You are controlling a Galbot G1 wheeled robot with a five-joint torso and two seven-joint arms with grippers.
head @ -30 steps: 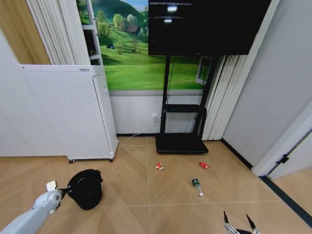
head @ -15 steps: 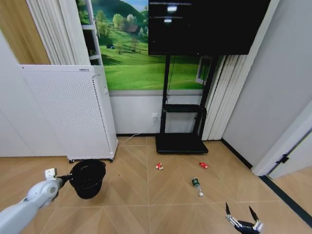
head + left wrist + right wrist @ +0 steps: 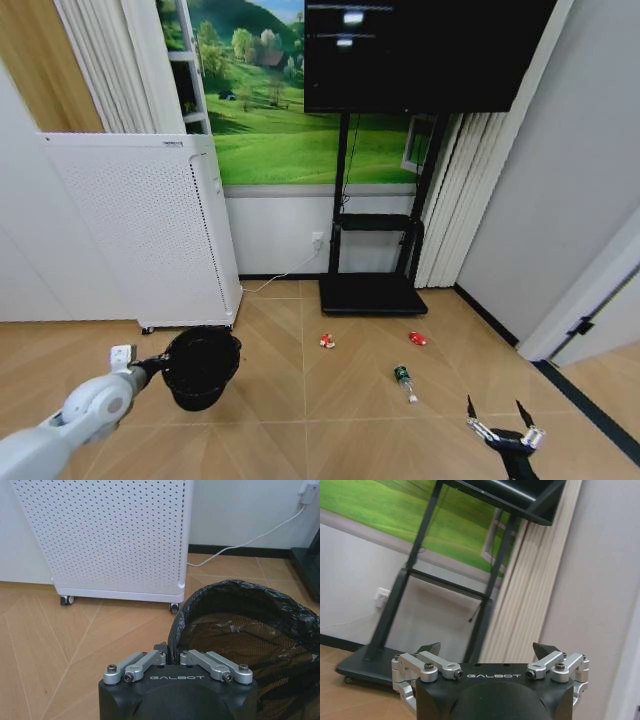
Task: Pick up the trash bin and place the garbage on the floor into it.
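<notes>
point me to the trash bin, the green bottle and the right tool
trash bin (image 3: 201, 366), head view, on its bag-lined side wall.
green bottle (image 3: 404, 381), head view, mid-body, lying on the floor.
right tool (image 3: 496, 424), head view, midway between its open fingertips.

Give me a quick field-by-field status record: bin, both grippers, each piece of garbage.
trash bin: held by its rim, black bag liner, mouth open toward the camera
left gripper: shut on the trash bin's rim, at the robot's left
right gripper: open, empty, low at the robot's right
red-and-white wrapper: on the floor, in front of the TV-stand base
small red bit: on the floor, right of the wrapper
green bottle: lying on the floor, nearest the right gripper
garbage in bin: none seen
</notes>
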